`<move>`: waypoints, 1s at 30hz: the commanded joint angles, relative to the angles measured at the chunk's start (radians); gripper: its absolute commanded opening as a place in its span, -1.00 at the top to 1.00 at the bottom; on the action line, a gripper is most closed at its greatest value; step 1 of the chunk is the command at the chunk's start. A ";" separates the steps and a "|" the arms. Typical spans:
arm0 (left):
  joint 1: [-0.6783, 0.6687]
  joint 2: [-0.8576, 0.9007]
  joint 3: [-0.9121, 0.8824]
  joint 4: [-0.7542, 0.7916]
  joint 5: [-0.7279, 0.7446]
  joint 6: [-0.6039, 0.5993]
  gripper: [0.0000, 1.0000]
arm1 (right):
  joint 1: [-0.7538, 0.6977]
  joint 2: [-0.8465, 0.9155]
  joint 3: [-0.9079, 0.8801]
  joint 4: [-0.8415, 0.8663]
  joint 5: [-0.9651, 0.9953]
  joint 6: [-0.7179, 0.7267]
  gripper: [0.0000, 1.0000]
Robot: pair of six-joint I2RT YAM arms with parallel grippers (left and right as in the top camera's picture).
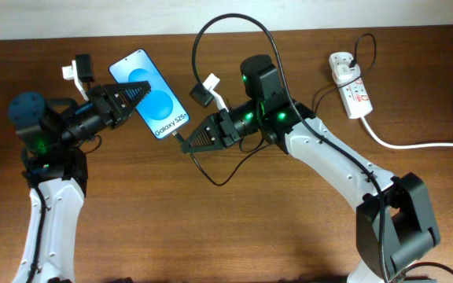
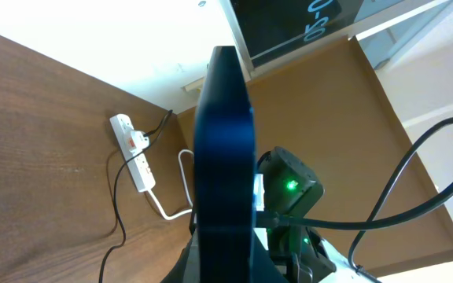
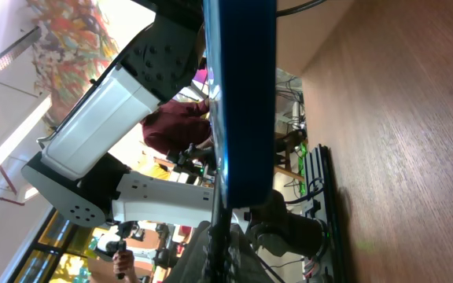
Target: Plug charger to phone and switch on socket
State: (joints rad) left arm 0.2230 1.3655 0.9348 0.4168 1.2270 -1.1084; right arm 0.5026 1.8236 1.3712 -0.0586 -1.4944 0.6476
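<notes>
Phone [image 1: 160, 108] lettered "Galaxy S25+" in left claw [image 1: 142, 93], charger [image 1: 234, 16] in right claw [image 1: 185, 143]

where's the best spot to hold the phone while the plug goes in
Pinch the phone across its flat faces, mid-length, at the long edge nearest the left hand, as it does now. It is slim, and its lower short end must stay free for the charger in the right hand.

Prob. a robot lab or office: wood table [image 1: 234, 236], person in a dark red top [image 3: 171, 130] at 9 o'clock, bright wall art [image 3: 69, 23] at 11.
</notes>
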 commanded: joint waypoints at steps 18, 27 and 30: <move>-0.020 -0.037 0.012 0.043 0.113 -0.053 1.00 | -0.034 0.007 0.013 0.033 0.081 0.002 0.92; -0.020 -0.037 0.012 0.088 0.120 -0.077 1.00 | -0.050 0.017 0.013 0.082 0.081 0.016 0.91; -0.020 -0.037 0.012 0.088 0.120 -0.077 1.00 | -0.089 0.017 0.013 0.082 0.080 0.016 0.92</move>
State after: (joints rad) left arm 0.2230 1.3651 0.9348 0.5018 1.2301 -1.1572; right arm 0.4683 1.8236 1.3705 0.0090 -1.4921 0.6582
